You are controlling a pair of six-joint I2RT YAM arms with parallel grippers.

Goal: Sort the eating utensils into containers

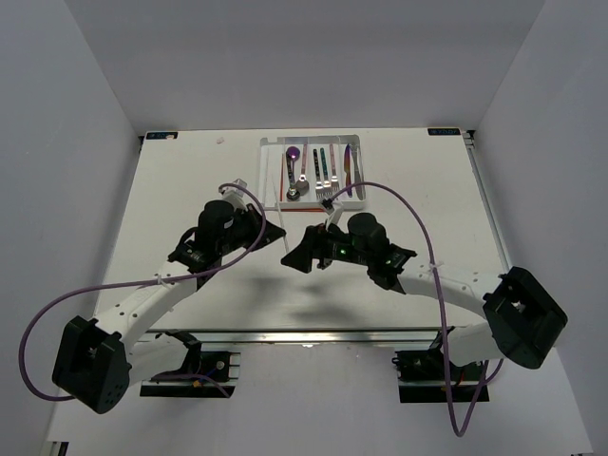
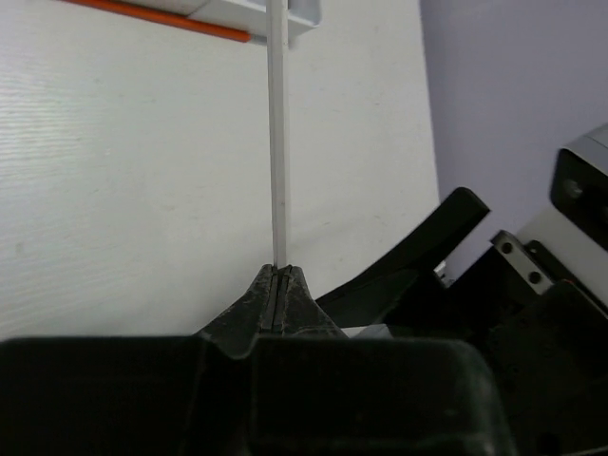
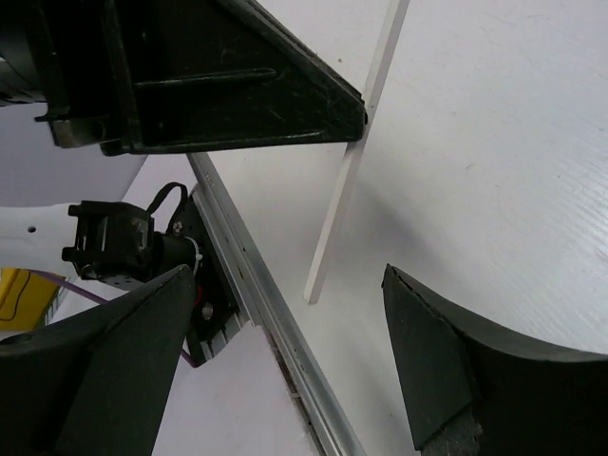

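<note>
Left wrist view: left gripper (image 2: 276, 277), jaws clenched on a white chopstick (image 2: 277, 142) running up to the tray (image 2: 302, 13) at top centre. Right gripper (image 3: 285, 285), jaws released, apparently straddles its free end.

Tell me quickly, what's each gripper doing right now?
Left gripper: closed, holding a white chopstick.
Right gripper: open, holding nothing.
</note>
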